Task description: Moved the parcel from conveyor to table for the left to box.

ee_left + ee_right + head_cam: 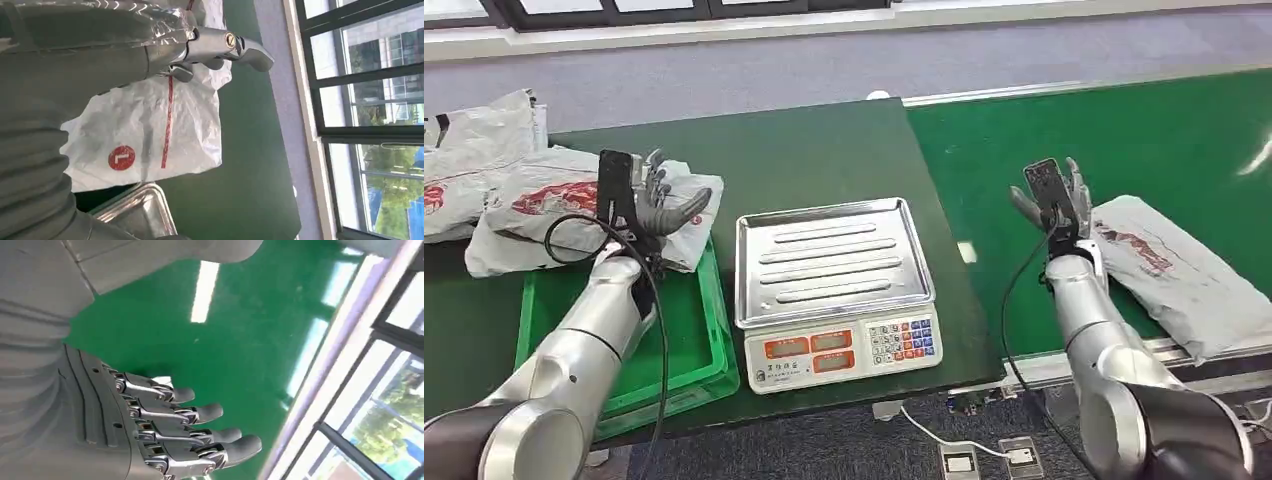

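Both arms raised, nothing held; parcel waits on the conveyor.
Head view: right robot hand (1056,203) spread, parcel (1189,275) just beside it on conveyor (1184,140), positioned for pickup. Left wrist view: left robot hand (210,47) holds nothing, above bagged parcels (150,135) on tabletop (250,165). Right wrist view: fingers (200,415) apart.

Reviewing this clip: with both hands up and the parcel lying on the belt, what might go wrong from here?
1. The right hand is open above the green conveyor, beside the parcel, not over it; reaching straight down may miss the parcel.
2. The parcel's near end lies at the conveyor's edge, so a nudge might push it off.
3. The left hand hovers over a white bag overlapping the green crate; the crate's opening looks partly blocked for boxing.
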Controlling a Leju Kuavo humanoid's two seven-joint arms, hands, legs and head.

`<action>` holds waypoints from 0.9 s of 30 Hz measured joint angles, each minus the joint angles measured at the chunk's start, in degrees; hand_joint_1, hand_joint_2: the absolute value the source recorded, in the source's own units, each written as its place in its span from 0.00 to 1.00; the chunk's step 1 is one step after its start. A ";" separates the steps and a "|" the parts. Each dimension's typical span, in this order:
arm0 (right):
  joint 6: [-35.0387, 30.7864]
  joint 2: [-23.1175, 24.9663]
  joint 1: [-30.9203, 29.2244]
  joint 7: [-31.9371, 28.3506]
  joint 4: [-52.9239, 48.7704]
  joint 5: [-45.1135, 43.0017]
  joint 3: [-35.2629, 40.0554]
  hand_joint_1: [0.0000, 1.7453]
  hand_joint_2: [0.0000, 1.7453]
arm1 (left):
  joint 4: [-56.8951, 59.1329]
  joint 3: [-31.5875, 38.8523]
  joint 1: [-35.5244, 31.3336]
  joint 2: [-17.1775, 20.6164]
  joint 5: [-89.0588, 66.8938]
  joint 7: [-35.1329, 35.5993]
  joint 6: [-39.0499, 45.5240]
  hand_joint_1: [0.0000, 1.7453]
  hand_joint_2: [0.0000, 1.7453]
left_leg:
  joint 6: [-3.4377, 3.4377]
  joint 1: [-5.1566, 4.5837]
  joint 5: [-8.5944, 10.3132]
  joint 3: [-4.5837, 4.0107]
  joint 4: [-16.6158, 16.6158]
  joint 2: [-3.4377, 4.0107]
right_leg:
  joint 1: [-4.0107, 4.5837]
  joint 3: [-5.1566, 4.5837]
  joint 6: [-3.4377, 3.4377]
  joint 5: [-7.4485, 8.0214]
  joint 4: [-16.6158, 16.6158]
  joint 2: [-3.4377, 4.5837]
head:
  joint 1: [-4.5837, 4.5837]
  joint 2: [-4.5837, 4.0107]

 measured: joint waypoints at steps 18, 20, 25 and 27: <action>2.58 5.31 -4.24 -3.46 -0.37 -4.14 -0.66 0.00 1.00 | -0.02 0.00 0.02 1.07 0.66 -0.79 -0.33 0.00 1.00 | -0.03 0.00 0.03 0.02 0.01 0.03 | 0.00 -0.03 0.00 0.00 -0.01 0.03 | 0.00 0.00; 3.56 5.25 -4.96 -1.09 -0.13 -2.94 -0.66 0.00 1.00 | 0.00 -0.07 -0.14 0.68 0.61 -0.07 -0.50 0.00 1.00 | -0.03 -0.01 0.03 0.02 0.02 0.03 | -0.01 -0.03 0.00 0.01 -0.01 0.04 | 0.00 0.00; 6.95 4.31 -6.74 3.10 0.81 -0.42 -0.29 0.00 1.00 | 0.00 -0.70 -0.45 -0.32 0.44 0.85 -0.46 0.00 1.00 | -0.02 -0.01 0.03 0.02 0.02 0.02 | -0.01 -0.02 0.00 0.02 -0.01 0.03 | 0.00 0.00; 7.06 4.09 -7.06 3.25 1.05 -0.35 -0.26 0.00 1.00 | 0.00 -0.90 -0.47 -0.46 0.44 0.85 -0.46 0.00 1.00 | -0.02 -0.01 0.03 0.03 0.02 0.02 | -0.01 -0.02 0.00 0.02 -0.01 0.05 | 0.00 0.00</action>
